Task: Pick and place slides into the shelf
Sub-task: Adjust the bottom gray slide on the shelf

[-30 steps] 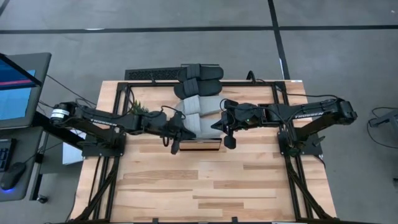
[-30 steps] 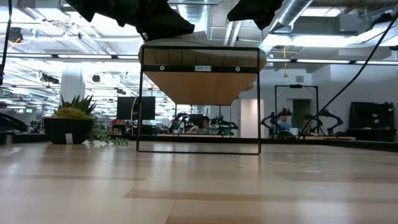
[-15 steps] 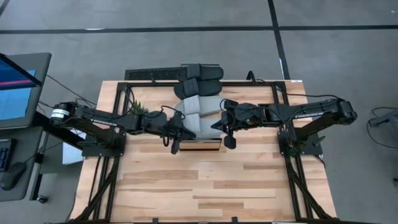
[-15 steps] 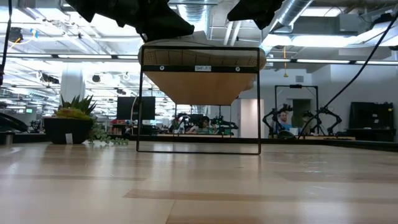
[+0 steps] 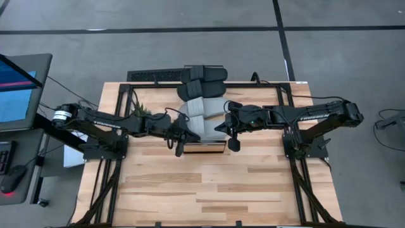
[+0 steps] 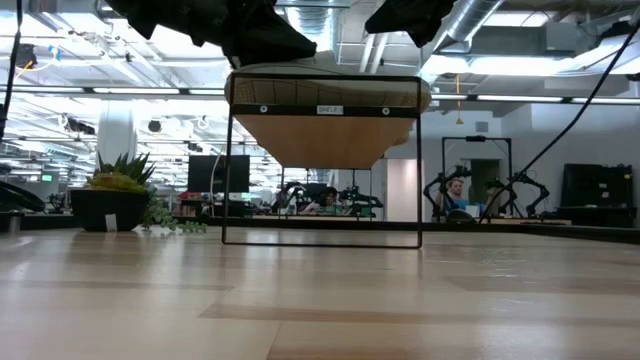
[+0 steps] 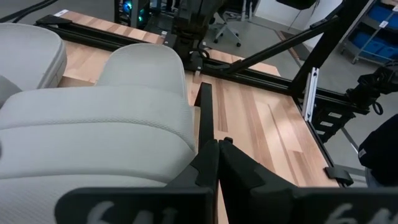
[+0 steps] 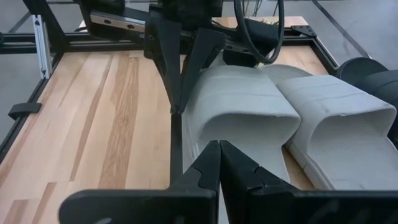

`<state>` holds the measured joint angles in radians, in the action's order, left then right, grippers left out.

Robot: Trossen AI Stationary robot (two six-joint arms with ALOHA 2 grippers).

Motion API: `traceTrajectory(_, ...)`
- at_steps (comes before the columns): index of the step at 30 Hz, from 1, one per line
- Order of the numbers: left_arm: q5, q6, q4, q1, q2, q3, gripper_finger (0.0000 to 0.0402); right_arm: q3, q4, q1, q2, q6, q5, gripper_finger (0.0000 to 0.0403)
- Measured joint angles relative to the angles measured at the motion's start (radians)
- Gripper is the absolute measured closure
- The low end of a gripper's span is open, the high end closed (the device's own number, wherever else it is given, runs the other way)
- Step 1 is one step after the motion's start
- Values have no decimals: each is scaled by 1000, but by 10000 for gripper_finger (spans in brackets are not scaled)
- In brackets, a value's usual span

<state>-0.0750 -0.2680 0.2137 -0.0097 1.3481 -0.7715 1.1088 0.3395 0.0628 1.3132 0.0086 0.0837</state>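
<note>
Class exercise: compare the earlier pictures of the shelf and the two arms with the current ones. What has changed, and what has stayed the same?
Very little. In the low view the shelf sits a touch farther right in the picture; in the high view both arms look unmoved. The left tool and right tool remain shut at either end of the shelf, and the grey slides and black slides lie as before.

A wire-framed shelf (image 6: 322, 160) stands on the table (image 6: 320, 300) beside a potted plant (image 6: 115, 195).

Bright, even overhead light — sharp.
</note>
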Motion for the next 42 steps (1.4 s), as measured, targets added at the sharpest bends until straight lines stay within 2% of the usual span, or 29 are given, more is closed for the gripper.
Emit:
traceTrajectory(13, -29, -25, -6, 16, 26, -2, 401, 0, -4, 0, 0, 1, 0, 403)
traceTrajectory(42, 2, -42, -43, 14, 26, -3, 401, 0, -12, 0, 0, 0, 0, 403)
